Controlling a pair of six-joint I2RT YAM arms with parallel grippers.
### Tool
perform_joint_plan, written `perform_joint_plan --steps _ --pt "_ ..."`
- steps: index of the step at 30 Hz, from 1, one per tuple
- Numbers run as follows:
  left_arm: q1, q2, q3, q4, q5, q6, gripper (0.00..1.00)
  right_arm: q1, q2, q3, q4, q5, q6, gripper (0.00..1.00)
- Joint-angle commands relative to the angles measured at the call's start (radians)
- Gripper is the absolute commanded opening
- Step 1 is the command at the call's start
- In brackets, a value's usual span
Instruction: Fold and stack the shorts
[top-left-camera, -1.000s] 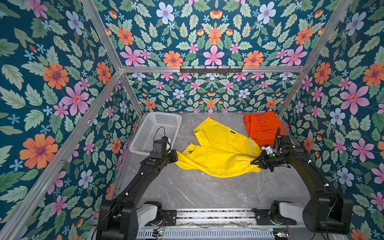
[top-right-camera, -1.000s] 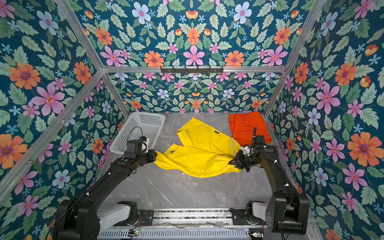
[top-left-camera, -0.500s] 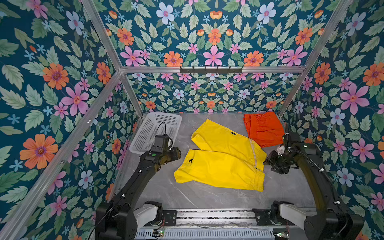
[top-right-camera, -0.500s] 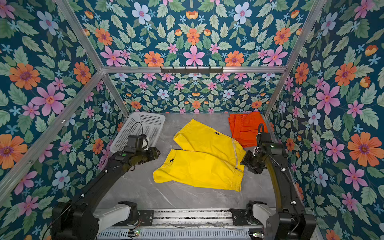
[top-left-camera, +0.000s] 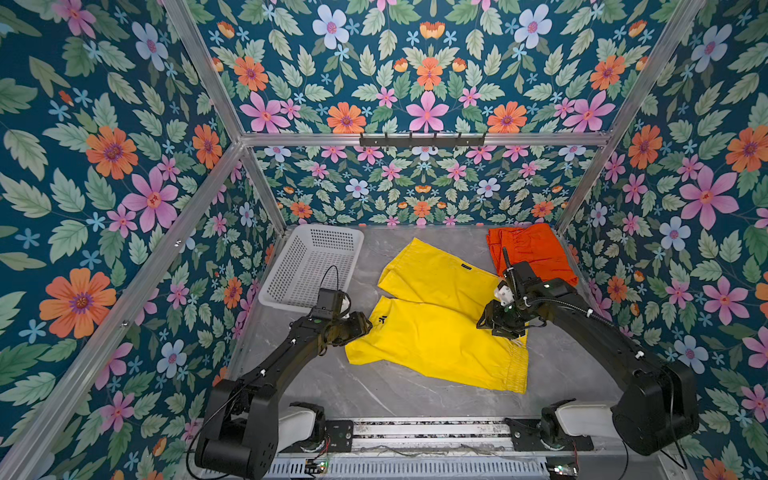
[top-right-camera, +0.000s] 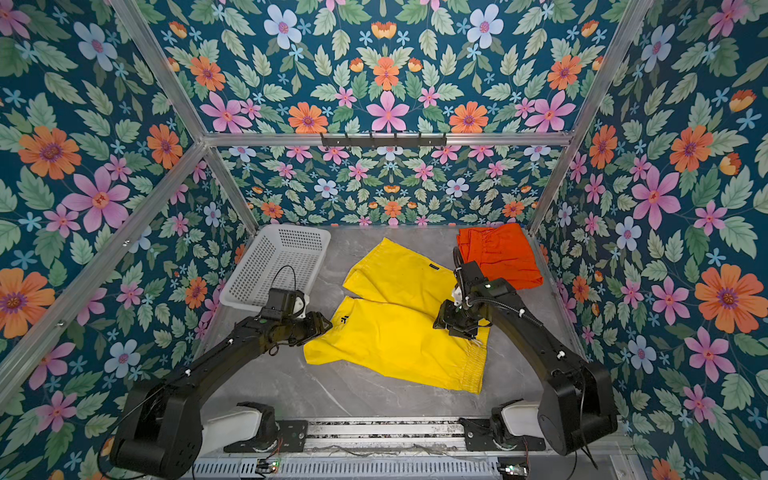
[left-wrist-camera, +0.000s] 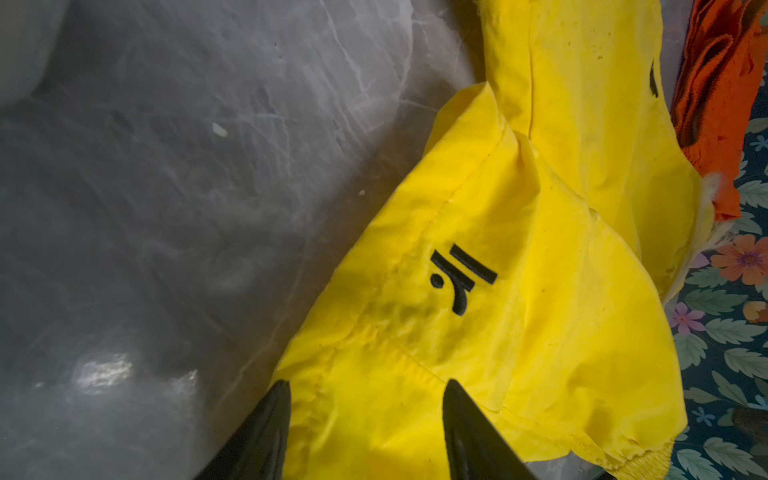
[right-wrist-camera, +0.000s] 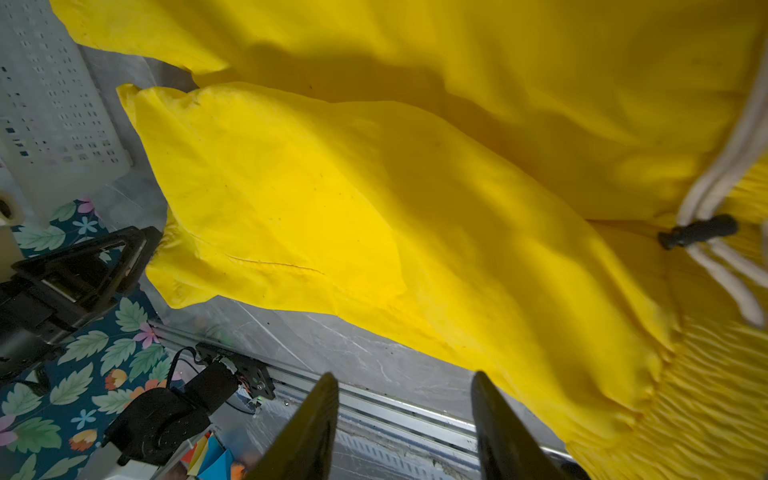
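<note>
Yellow shorts lie flat, leg hem at left gripper, waistband beneath right gripper. Both pincers stand parted, empty.

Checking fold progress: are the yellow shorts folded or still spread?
Spread. The yellow shorts lie flat, both legs splayed apart, neither doubled over.

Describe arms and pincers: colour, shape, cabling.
The left arm and right arm are black, with white base housings. The left pincer and right pincer each have two black tapered fingers. A black cable loops above the left wrist; another runs along the right forearm.
</note>
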Motion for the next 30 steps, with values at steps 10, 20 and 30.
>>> perform_joint_plan --steps 10,20,30 --pt "0.013 0.024 -0.121 0.103 0.074 -0.104 0.60 0.042 0.213 -0.112 0.260 -0.019 0.078 0.53" --pt "0.013 -0.170 -0.156 -0.001 0.046 -0.096 0.58 -0.056 0.411 0.033 0.261 0.101 -0.061 0.52" --pt "0.014 -0.163 0.130 0.015 -0.144 0.079 0.63 -0.027 0.167 0.141 0.163 0.047 -0.162 0.52"
